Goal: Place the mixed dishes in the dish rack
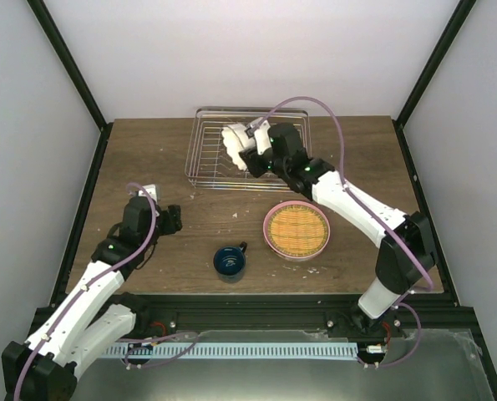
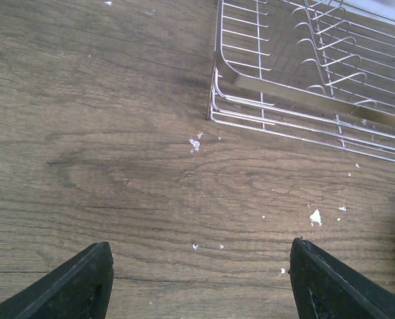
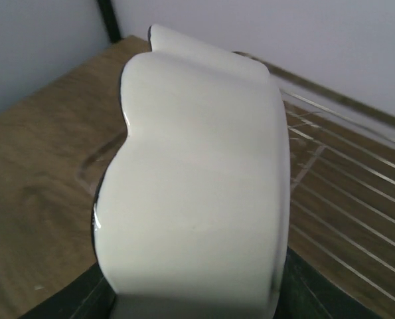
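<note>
Your right gripper is clamped on the white bowl, which stands on edge between its fingers and fills most of the wrist view. The rack lies under this gripper. The bowl hangs over the rack's left half, and you cannot tell whether it touches the wires. Behind the right gripper, back along its arm, the pink plate sits flat on the desk with the yellow plate lying in it, both close in front of the rack. Your left gripper is open, its two dark fingers spread wide above bare wood and holding nothing. The rack's near corner is ahead of it and to its right, not touching it. Small white crumbs dot the desk between that gripper and the rack. The mug stands upright on the desk to the right of the left gripper and a little nearer the arm bases, apart from the plates.
</note>
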Controlling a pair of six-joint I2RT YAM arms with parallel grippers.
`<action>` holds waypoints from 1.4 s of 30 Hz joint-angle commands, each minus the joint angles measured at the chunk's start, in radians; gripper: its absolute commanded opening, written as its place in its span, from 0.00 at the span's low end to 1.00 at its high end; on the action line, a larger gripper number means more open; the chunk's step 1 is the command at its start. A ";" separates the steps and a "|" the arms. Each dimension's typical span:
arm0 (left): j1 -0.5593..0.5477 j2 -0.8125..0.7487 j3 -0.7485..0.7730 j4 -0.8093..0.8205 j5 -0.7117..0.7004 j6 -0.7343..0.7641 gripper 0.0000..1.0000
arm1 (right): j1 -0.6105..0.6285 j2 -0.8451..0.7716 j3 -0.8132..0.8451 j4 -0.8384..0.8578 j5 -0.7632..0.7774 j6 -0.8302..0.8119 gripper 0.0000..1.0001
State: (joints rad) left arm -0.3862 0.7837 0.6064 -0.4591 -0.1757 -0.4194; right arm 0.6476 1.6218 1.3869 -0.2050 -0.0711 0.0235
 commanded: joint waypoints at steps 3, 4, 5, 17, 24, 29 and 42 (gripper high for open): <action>-0.002 0.004 0.010 -0.002 0.001 0.004 0.75 | -0.087 0.066 0.168 0.010 0.246 -0.107 0.22; -0.002 0.004 0.007 0.002 0.003 0.003 0.75 | -0.094 0.089 0.186 0.005 0.305 -0.127 0.22; -0.002 0.005 0.004 0.006 0.005 0.002 0.75 | -0.097 0.108 0.201 0.004 0.348 -0.155 0.21; -0.002 0.027 -0.024 0.038 0.053 -0.018 0.73 | -0.133 0.350 0.377 0.124 0.559 -0.483 0.18; -0.002 0.045 -0.033 0.049 0.048 -0.016 0.73 | -0.144 0.504 0.471 0.159 0.625 -0.627 0.16; -0.002 0.067 -0.041 0.078 0.065 -0.021 0.73 | -0.148 0.567 0.466 0.220 0.685 -0.741 0.16; -0.002 0.105 -0.047 0.116 0.101 -0.027 0.72 | -0.187 0.655 0.407 0.418 0.814 -1.045 0.17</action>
State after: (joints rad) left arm -0.3862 0.8841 0.5697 -0.3752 -0.0883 -0.4416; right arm 0.4774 2.3020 1.7821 0.0277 0.6590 -0.9138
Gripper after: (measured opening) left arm 0.725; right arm 0.474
